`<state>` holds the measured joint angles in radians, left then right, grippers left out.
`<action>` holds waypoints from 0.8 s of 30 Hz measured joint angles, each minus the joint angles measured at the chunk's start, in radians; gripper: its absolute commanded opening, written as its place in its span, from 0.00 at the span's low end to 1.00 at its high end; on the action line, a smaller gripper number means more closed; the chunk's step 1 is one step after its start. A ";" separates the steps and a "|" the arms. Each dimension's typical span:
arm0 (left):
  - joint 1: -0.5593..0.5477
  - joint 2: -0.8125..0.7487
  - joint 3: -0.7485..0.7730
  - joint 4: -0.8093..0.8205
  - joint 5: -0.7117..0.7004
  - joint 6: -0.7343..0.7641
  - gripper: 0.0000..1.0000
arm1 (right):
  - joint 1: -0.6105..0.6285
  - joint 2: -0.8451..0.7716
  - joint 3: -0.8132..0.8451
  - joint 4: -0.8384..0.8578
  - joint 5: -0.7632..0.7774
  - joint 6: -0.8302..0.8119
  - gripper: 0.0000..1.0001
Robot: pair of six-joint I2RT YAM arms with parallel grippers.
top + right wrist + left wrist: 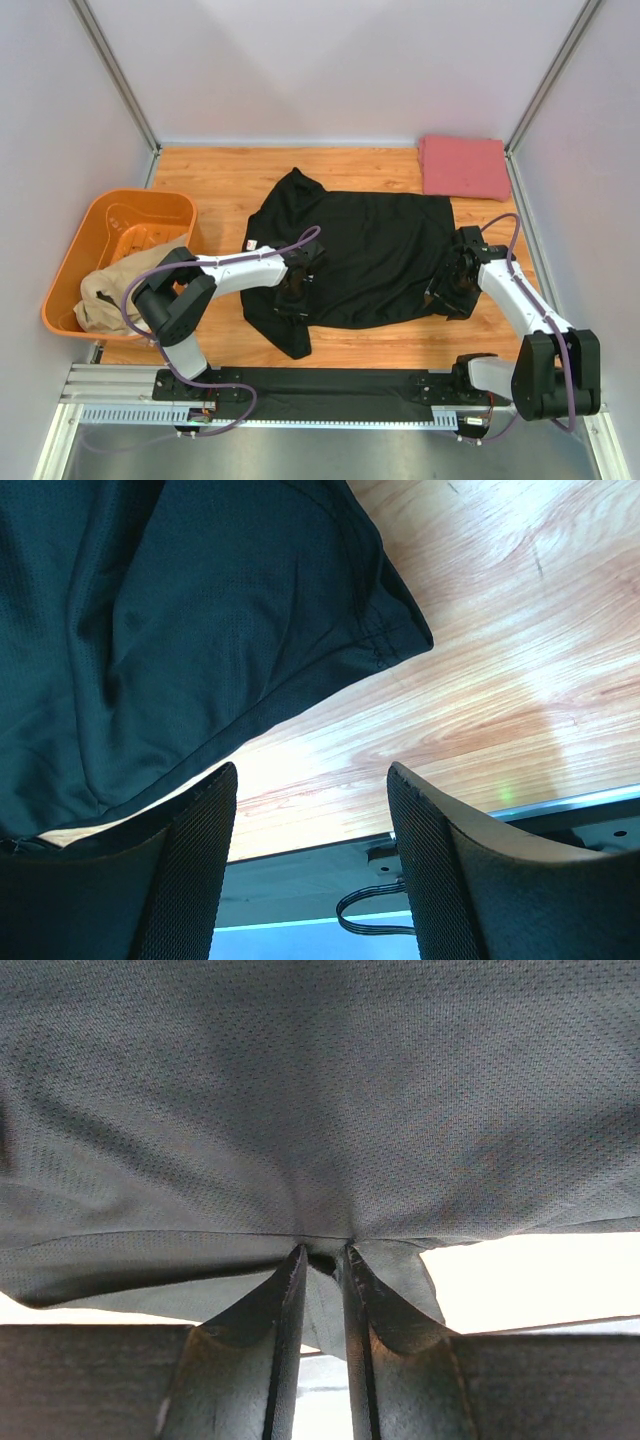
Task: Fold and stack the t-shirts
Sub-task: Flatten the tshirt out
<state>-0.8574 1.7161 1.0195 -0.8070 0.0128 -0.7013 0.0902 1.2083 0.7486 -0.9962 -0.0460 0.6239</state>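
The black shirt looks light and limp, best taken at its hem corners; the left end effector pinches a fold, the right end effector is part open.

Mid tabletop smothered by black t-shirt, folded pinkish-red t-shirt blocking far right corner, orange tub crowding left edge, open wood along far edge, narrow bare strip by right edge
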 measured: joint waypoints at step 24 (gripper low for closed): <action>-0.002 -0.520 -0.068 -0.043 -0.074 -0.012 0.00 | -0.415 0.019 -0.076 0.036 -0.066 0.058 0.39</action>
<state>-0.8589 1.1965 0.9520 -0.8505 -0.0608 -0.7136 -0.3248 1.2270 0.6727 -0.9604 -0.1120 0.6819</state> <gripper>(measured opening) 0.003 0.415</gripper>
